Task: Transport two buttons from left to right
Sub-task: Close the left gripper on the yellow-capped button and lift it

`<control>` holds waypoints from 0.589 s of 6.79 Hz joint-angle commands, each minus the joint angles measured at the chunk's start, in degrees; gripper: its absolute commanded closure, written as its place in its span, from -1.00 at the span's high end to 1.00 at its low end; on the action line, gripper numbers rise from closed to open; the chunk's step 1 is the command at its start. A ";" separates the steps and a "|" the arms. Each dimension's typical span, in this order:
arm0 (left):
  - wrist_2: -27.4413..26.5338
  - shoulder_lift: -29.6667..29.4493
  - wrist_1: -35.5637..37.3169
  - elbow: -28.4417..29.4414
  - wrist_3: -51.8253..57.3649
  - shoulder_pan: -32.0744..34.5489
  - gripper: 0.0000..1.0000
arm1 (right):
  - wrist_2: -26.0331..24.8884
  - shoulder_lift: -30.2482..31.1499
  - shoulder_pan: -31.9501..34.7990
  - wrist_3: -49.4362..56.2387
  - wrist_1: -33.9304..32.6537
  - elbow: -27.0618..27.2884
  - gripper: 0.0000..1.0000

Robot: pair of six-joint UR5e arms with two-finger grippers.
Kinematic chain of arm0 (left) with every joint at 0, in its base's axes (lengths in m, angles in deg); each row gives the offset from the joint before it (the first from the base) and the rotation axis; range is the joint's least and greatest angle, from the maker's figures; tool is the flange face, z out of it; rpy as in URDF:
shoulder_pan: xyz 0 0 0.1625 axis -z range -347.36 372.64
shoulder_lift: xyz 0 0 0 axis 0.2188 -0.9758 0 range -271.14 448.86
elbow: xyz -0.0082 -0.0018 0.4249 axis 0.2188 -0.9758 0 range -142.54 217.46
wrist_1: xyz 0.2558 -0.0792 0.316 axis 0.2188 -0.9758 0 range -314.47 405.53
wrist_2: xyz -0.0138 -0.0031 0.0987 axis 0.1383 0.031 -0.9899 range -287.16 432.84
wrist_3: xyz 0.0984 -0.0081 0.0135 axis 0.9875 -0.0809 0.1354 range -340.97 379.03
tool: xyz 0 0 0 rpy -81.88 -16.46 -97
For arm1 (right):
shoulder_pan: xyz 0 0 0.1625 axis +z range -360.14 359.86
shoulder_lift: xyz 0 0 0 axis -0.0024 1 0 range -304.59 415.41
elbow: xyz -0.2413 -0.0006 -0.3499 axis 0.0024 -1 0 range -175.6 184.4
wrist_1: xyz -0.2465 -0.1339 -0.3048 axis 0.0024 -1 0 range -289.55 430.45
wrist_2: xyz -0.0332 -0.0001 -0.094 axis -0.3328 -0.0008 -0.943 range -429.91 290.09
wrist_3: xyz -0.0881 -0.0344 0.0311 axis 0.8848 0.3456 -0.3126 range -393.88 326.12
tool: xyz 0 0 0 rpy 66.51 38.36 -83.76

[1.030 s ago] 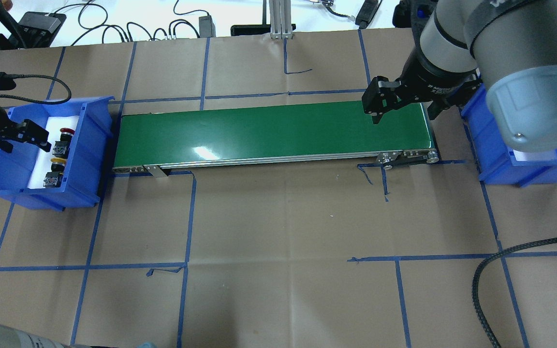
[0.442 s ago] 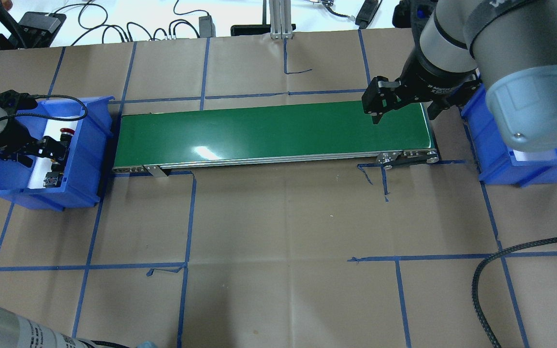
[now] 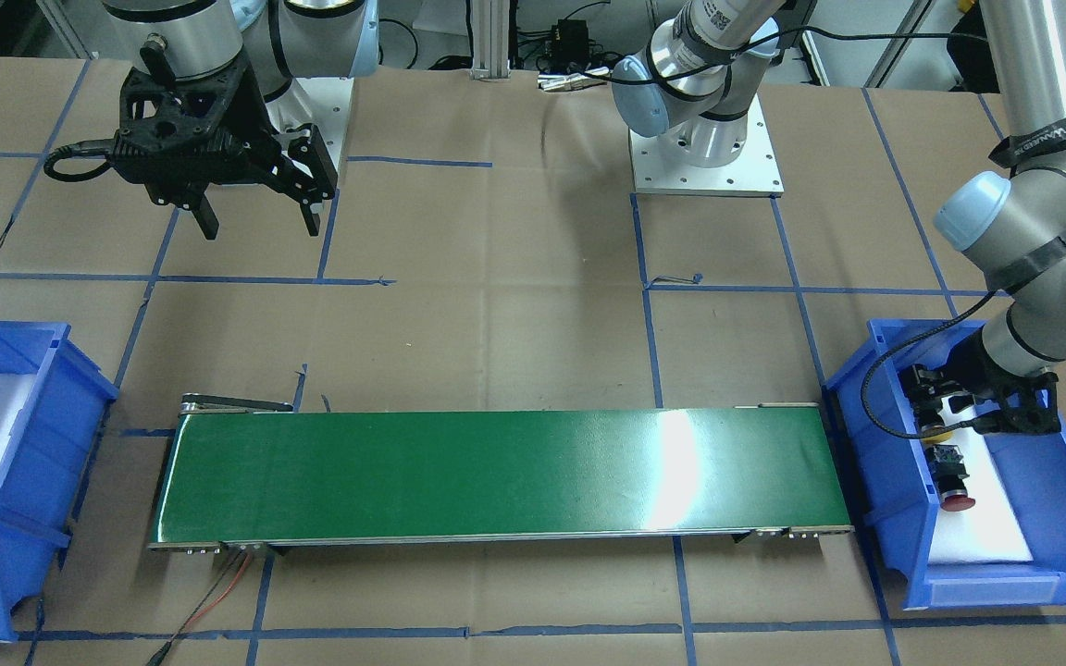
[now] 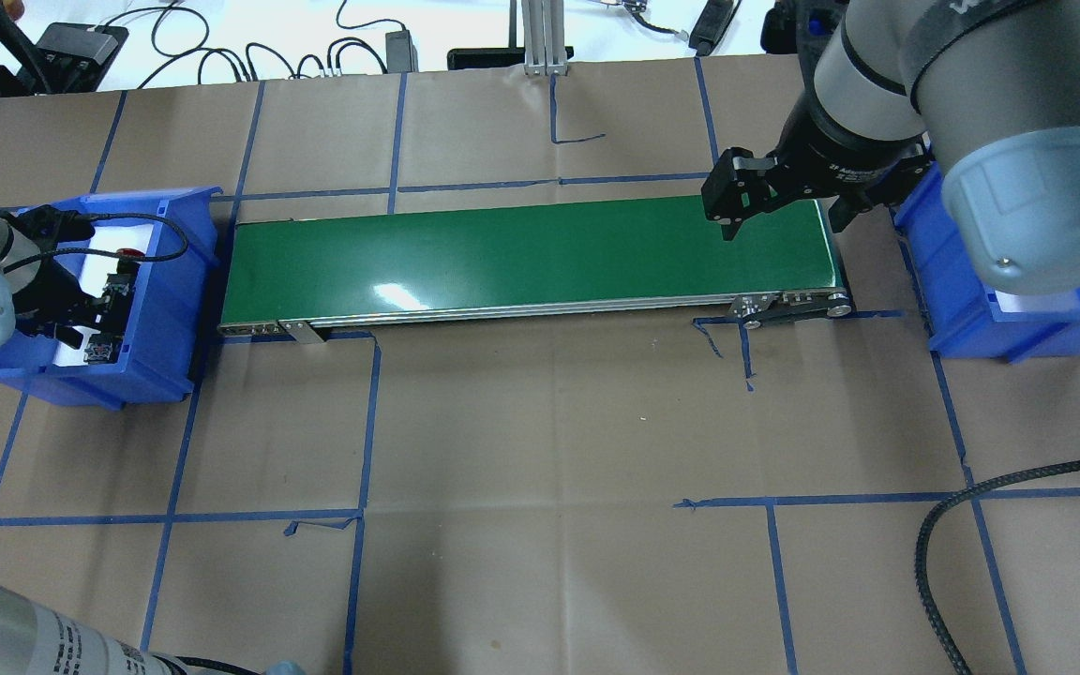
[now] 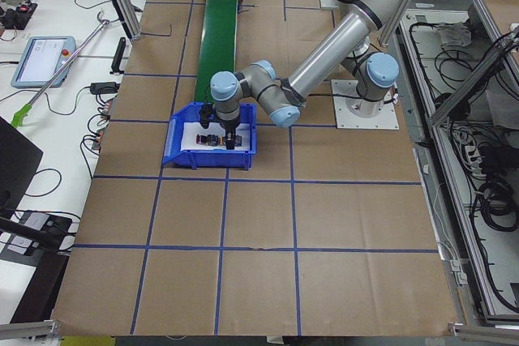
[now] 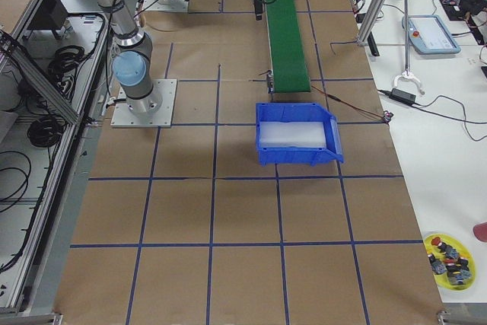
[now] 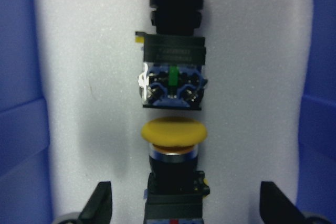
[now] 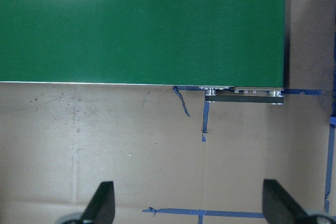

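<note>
Two buttons lie end to end on white foam in the left blue bin. The red button is at the top of the left wrist view. It also shows in the front view and the overhead view. The yellow button lies below it, and its switch body shows in the overhead view. My left gripper is open, low in the bin, with a finger on each side of the yellow button's body, not touching it. My right gripper is open and empty above the conveyor's right end.
A green conveyor belt runs between the left bin and the right blue bin, which holds white foam. A black cable loops over the table at the front right. Blue tape lines mark the brown paper.
My left gripper has moved right and down into the left bin, over the yellow button. The right arm has not moved.
</note>
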 commanded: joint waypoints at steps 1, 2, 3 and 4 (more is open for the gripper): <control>-0.28 -0.14 0.48 -0.61 -0.25 -0.01 0.94 | 0.00 0.01 0.00 0.00 0.06 0.00 1.00; -0.28 -0.05 0.48 -0.53 -0.16 -0.01 0.46 | 0.00 0.01 0.00 0.00 0.06 0.00 1.00; -0.37 0.04 0.48 -0.18 -0.25 -0.01 -0.14 | 0.00 0.01 0.00 0.00 0.06 0.09 1.00; -0.28 0.04 0.48 -0.17 -0.60 -0.01 -0.61 | 0.00 -0.08 0.00 0.00 -0.02 0.00 1.00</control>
